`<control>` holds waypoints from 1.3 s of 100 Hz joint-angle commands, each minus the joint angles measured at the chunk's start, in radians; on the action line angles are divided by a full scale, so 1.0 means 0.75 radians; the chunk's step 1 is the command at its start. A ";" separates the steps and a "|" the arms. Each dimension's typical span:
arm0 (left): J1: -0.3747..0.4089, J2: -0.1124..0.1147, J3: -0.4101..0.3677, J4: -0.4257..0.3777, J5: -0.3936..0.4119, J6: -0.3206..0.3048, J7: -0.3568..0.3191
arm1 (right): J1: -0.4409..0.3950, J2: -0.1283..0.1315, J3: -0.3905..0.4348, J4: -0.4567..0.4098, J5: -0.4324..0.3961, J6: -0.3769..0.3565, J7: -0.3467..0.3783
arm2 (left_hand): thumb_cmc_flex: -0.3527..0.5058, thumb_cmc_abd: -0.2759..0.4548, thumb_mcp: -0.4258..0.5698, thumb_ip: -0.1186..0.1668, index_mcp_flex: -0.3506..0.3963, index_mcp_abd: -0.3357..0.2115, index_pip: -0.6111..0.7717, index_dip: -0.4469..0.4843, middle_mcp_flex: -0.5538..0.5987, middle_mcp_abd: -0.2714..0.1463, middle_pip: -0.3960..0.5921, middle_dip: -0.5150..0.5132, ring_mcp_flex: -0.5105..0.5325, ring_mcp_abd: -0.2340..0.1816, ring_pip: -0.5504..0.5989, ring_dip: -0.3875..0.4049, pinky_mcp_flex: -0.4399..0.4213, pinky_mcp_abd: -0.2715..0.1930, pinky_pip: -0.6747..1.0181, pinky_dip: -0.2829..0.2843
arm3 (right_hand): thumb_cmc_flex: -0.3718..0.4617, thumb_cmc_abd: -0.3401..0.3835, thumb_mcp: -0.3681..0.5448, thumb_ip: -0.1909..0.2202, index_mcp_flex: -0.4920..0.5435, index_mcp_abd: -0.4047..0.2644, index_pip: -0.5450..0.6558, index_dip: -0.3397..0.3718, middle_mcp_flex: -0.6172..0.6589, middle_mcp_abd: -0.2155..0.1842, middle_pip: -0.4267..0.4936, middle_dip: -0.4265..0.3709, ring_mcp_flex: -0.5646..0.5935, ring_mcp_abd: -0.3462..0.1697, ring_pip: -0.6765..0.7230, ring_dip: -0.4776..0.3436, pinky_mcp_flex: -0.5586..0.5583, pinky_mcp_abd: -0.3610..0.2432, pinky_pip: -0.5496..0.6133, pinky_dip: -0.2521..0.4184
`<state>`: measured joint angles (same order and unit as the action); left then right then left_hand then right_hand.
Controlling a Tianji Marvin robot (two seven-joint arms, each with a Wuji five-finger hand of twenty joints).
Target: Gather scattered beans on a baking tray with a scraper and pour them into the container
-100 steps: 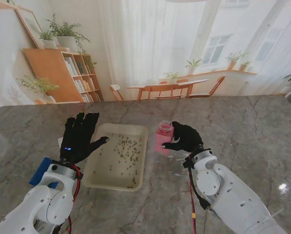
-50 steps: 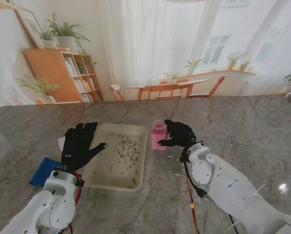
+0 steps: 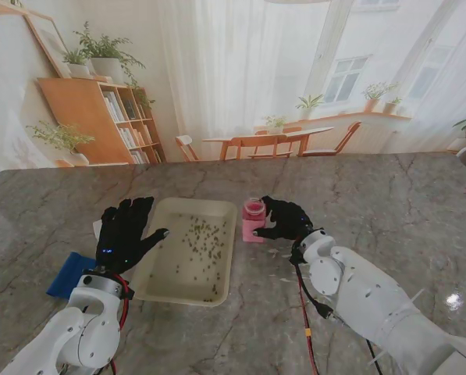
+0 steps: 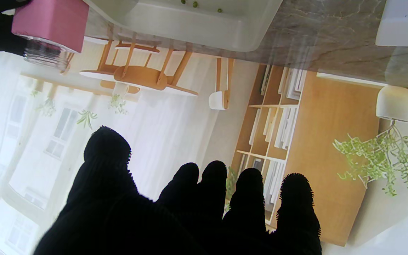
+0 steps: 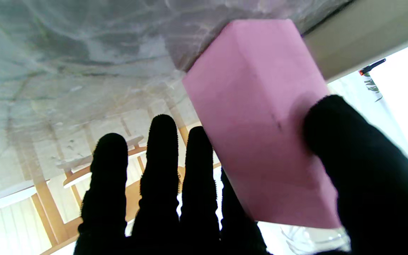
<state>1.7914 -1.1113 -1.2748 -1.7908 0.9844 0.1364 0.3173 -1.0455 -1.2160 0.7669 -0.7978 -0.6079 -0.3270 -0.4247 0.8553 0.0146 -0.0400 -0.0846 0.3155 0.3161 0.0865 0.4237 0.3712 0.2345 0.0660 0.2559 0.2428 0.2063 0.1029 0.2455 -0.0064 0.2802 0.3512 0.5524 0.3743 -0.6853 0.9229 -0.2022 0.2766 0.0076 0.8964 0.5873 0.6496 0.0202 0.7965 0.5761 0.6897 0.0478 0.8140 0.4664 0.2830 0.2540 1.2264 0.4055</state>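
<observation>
Since a second ago my right hand (image 3: 286, 219) has carried the pink container (image 3: 253, 218) down onto the marble table (image 3: 389, 203), just right of the baking tray (image 3: 167, 279), and grips it upright. Left hand (image 3: 126, 232) hovers splayed, holding nothing, at the tray's left rim; beans (image 3: 201, 237) lie scattered inside, blue scraper (image 3: 67, 274) beside my left wrist.

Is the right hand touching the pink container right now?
Touching. In the right wrist view, the right hand has its thumb pressed on one face of the pink container, fingers on the other side.
</observation>
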 commanded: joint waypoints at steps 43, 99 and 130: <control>0.036 -0.018 -0.020 -0.004 -0.026 0.028 0.058 | -0.043 0.054 0.056 -0.076 0.043 -0.039 0.236 | 0.057 0.089 0.002 0.068 0.016 -0.018 0.007 0.026 0.006 -0.028 -0.011 0.016 0.028 -0.030 -0.009 0.014 0.000 0.016 0.027 0.000 | -0.188 0.277 -0.015 0.137 -0.253 0.120 -0.695 0.132 -0.484 0.286 -0.420 -0.069 -0.485 0.215 -0.239 -0.041 -0.387 0.047 -0.184 -0.092; 0.036 -0.017 -0.019 -0.001 -0.025 0.021 0.055 | -0.113 0.147 0.220 -0.294 -0.037 0.012 0.503 | 0.047 0.082 -0.001 0.068 0.016 -0.014 0.006 0.034 0.003 -0.031 -0.013 0.019 0.030 -0.030 -0.010 0.016 -0.007 0.024 0.040 -0.001 | -0.233 0.332 -0.131 0.138 -0.180 0.444 -1.227 0.040 -0.598 0.460 -0.672 -0.066 -0.596 0.290 -0.313 -0.065 -0.447 0.078 -0.255 -0.100; 0.100 -0.014 -0.052 -0.056 0.021 0.075 0.051 | -0.394 0.212 0.604 -0.714 -0.281 0.107 0.622 | 0.030 0.044 -0.001 0.072 0.014 0.003 0.001 0.031 -0.001 -0.013 -0.015 0.016 0.018 -0.004 -0.014 0.013 -0.023 0.044 0.022 -0.008 | -0.212 0.321 -0.124 0.139 -0.193 0.449 -1.152 0.144 -0.558 0.460 -0.707 -0.063 -0.597 0.296 -0.331 -0.073 -0.446 0.086 -0.258 -0.099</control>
<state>1.8425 -1.1208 -1.3103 -1.8159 0.9960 0.1784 0.3526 -1.3082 -1.0853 1.1964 -1.2973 -0.8238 -0.2628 0.0443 0.8678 0.0243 -0.0395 -0.0847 0.3155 0.3149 0.0865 0.4345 0.3714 0.2335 0.0660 0.2658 0.2615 0.2062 0.1032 0.2573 -0.0057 0.2884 0.3708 0.5523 0.2310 -0.4515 0.8477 -0.1334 0.1483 0.3481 0.0143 0.6635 0.2262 0.3599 0.2989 0.5284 0.2653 0.2548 0.5796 0.4238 -0.0337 0.2992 1.0471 0.3556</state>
